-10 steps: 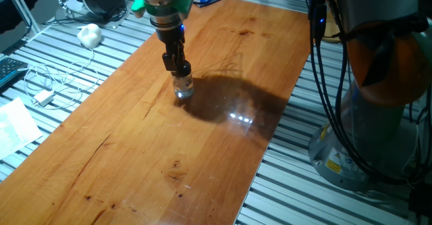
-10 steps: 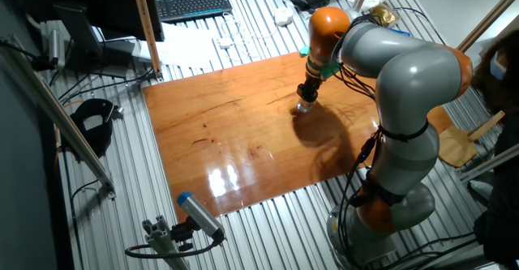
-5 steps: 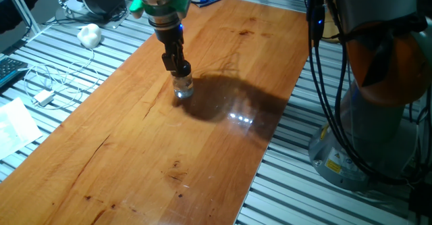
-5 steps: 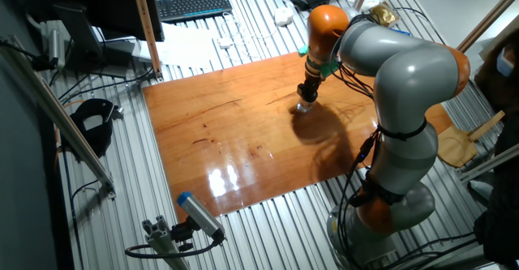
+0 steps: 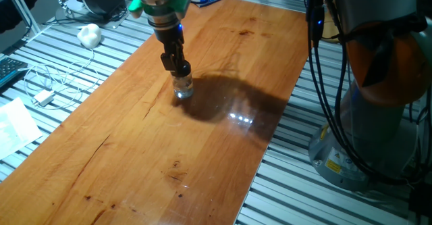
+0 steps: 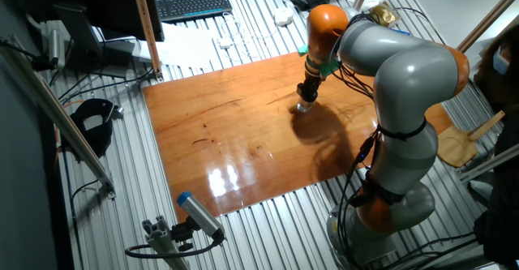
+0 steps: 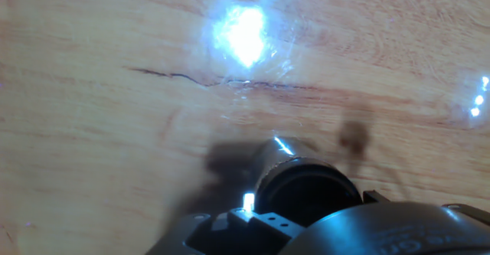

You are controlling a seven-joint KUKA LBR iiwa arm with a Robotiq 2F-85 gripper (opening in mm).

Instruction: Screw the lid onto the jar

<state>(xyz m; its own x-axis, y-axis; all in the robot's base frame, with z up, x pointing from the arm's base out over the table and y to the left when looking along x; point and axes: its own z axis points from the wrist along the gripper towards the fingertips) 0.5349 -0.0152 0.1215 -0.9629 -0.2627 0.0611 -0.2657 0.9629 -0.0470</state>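
The small clear glass jar (image 5: pixel 183 89) stands upright on the wooden table (image 5: pixel 135 144), left of its middle. The black lid (image 5: pixel 182 73) sits on top of the jar. My gripper (image 5: pixel 179 68) points straight down with its black fingers closed around the lid. In the other fixed view the gripper (image 6: pixel 307 93) stands over the jar (image 6: pixel 305 106) near the table's far side. In the hand view the lid (image 7: pixel 306 192) shows as a dark round cap just in front of the fingers, and the jar's glass is mostly hidden beneath it.
A white lumpy ball (image 5: pixel 89 34) lies off the table's left edge on the slatted metal bench, with white cables (image 5: pixel 47 83) nearby. A keyboard (image 6: pixel 193 5) lies beyond the table. The arm's base (image 5: pixel 378 117) stands at the right.
The upper part of the hand has shifted very slightly left. The jar and lid stay in the same place under the gripper.
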